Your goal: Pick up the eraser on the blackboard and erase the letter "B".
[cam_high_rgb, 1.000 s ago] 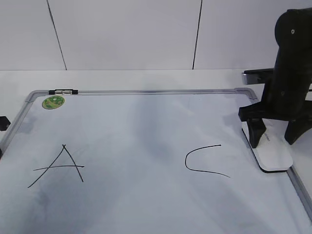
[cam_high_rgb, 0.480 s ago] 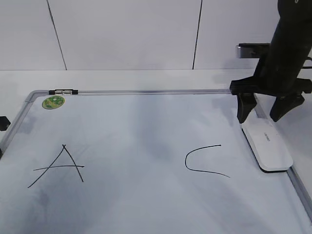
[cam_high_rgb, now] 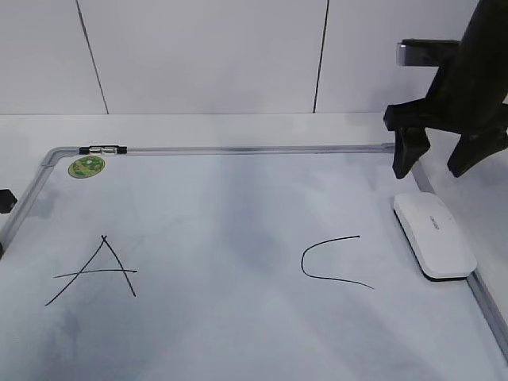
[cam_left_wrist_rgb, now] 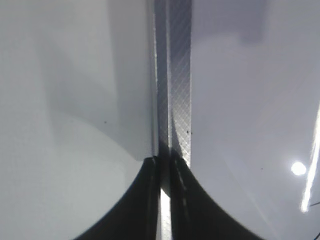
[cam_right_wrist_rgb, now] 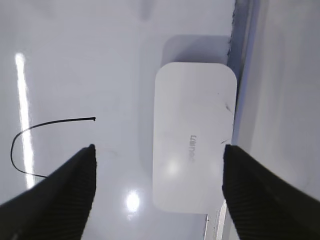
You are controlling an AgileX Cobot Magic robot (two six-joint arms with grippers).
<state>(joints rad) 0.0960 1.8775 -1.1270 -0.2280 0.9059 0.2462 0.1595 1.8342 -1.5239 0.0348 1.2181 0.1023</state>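
The white eraser lies flat on the blackboard against its right frame, and also shows in the right wrist view. My right gripper is open and empty, hanging above the eraser's far end; its fingers are spread wider than the eraser. No letter "B" shows: only a faint grey smear lies between the "A" and the "C". My left gripper is shut, its tips over the board's left frame.
A round green sticker sits at the board's far left corner. White table surrounds the board, with a white panelled wall behind. The "C" stroke lies left of the eraser.
My right gripper was down with its fingers astride the eraser. It has risen and drawn back, still open. The eraser stays where it lay. The left arm has not moved.
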